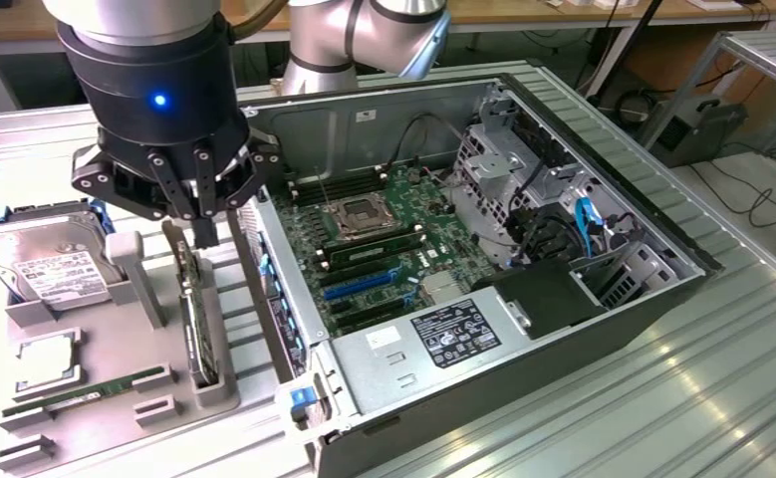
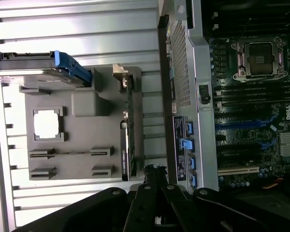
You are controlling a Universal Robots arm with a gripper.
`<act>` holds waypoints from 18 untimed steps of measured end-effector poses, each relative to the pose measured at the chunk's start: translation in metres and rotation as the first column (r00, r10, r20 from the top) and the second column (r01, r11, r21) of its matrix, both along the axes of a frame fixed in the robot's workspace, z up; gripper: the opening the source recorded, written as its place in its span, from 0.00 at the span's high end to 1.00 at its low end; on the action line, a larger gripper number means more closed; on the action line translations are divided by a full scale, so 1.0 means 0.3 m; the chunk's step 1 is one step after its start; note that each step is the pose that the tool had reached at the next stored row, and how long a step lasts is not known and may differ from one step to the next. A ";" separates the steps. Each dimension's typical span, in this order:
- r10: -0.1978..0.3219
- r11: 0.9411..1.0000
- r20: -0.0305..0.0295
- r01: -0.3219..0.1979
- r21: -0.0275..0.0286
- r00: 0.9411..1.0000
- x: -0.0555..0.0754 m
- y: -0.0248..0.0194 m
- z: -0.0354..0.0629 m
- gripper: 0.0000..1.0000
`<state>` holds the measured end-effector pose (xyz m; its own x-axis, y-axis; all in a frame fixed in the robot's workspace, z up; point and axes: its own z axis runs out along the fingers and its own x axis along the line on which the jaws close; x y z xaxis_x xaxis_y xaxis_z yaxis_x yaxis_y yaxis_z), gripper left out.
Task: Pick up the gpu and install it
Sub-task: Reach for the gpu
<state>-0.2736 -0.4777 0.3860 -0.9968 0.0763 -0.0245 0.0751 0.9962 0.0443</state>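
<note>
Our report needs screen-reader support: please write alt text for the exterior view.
A robot arm's shut tool hangs just above the gpu, which stands on edge in a gray holder beside an open computer case.

Open PC case point(image 1: 574, 349), hard drive point(image 1: 49, 264), CPU point(image 1: 45, 360)

The black claw point(image 1: 204, 237) hung with its fingers drawn together, tips just above one end of the thin flat black gpu card point(image 1: 192, 309); that card stood on edge in a grey moulded holder point(image 1: 109, 418), near a boxy silver hard drive point(image 1: 49, 267) and a slim green memory stick point(image 1: 89, 388); the open dark computer case point(image 1: 494, 259) lay on the ribbed metal surface point(image 1: 720, 398) toward the exterior view's right.
</note>
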 end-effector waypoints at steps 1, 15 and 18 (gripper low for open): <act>0.000 1.000 0.000 0.000 0.000 1.000 0.000 -0.004 0.000 0.89; 0.000 1.000 0.000 0.000 0.000 1.000 0.000 -0.052 -0.001 0.89; 0.000 1.000 0.000 0.000 0.000 1.000 0.000 -0.053 -0.002 0.89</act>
<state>-0.2736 -0.4937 0.3855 -0.9968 0.0762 -0.0246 0.0751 0.9962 0.0444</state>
